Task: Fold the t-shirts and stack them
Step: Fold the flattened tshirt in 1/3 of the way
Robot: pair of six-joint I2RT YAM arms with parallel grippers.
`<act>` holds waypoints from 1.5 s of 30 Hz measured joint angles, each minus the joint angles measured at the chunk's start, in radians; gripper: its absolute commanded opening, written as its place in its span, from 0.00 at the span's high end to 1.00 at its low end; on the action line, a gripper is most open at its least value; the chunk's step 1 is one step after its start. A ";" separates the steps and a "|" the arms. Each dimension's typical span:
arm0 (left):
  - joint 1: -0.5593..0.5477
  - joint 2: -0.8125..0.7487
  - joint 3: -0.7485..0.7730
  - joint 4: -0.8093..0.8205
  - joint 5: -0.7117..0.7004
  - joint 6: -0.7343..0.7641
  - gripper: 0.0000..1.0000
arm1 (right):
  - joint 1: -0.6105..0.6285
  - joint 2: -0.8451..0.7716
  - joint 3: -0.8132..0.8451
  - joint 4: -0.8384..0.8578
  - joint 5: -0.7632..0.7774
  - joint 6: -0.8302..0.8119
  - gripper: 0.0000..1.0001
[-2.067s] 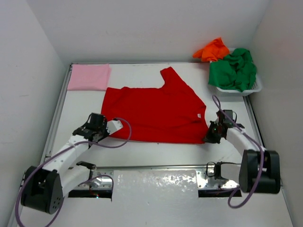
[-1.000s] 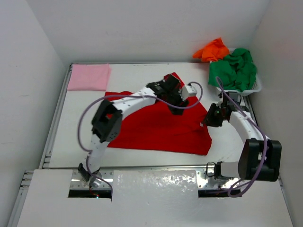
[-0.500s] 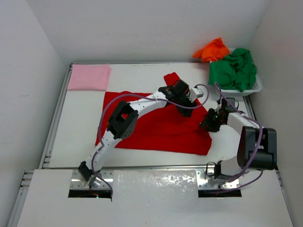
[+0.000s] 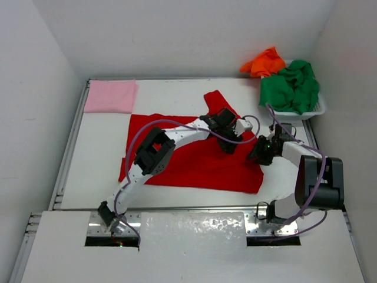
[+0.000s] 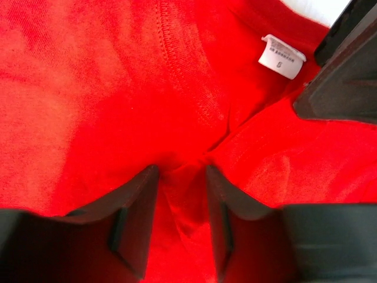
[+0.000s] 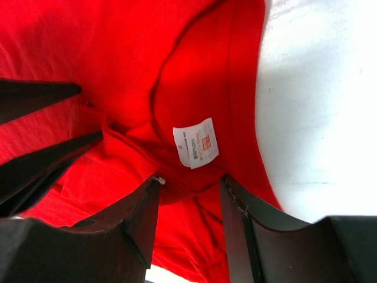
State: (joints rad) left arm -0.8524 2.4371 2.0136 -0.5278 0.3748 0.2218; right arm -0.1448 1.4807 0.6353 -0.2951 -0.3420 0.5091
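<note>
Red t-shirt [image 4: 188, 165] spread mid-table [image 4: 94, 171]; left gripper [image 4: 229, 147] is closing around a ridge of it by the collar, right gripper [image 4: 255, 157] straddles the collar label [image 6: 195, 142], grip unclear. Pink t-shirt [image 4: 110, 96] folded far left; green t-shirt [image 4: 291, 85] and orange t-shirt [image 4: 264, 62] heaped at the basket [image 4: 294, 114]

The white table [image 4: 94, 147] carries three things. A pink t-shirt [image 4: 111, 96], folded flat, lies in its far left corner. A red t-shirt [image 4: 194, 165] is spread over the middle, one sleeve pointing to the far edge. A white mesh basket [image 4: 306, 115] stands in the far right corner.
</note>
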 measured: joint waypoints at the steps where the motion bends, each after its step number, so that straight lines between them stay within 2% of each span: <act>1: 0.000 0.000 0.000 0.000 -0.005 0.003 0.72 | 0.000 0.000 -0.001 0.005 0.000 0.000 0.56; 2: 0.000 0.000 0.000 -0.001 -0.007 0.004 0.87 | 0.000 0.000 -0.002 0.010 -0.001 0.000 0.61; 5: 0.000 0.000 0.000 -0.001 -0.008 0.006 0.98 | 0.000 0.008 -0.004 0.025 -0.004 0.003 0.74; 8: 0.000 -0.004 -0.002 -0.001 -0.010 0.007 1.00 | 0.000 0.027 -0.004 0.035 -0.003 0.005 0.91; 14: 0.000 -0.046 -0.011 -0.007 -0.023 0.010 1.00 | 0.000 0.035 -0.003 0.032 -0.002 0.001 1.00; 23: 0.000 -0.123 -0.040 -0.014 -0.050 0.023 1.00 | 0.000 0.016 0.020 0.024 -0.019 -0.023 1.00; 32: 0.003 -0.279 -0.274 0.046 -0.126 0.008 1.00 | 0.056 0.052 0.130 0.055 -0.055 -0.031 1.00; 37: 0.003 -0.319 -0.375 0.103 -0.233 -0.035 1.00 | 0.108 0.141 0.214 0.071 -0.051 -0.039 1.00; 45: 0.003 -0.328 -0.406 0.183 -0.451 -0.114 1.00 | 0.147 0.237 0.322 0.060 -0.016 -0.068 1.00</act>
State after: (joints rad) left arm -0.8494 2.1086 1.6077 -0.3447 -0.0761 0.1078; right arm 0.0025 1.7172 0.9573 -0.2348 -0.3576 0.4408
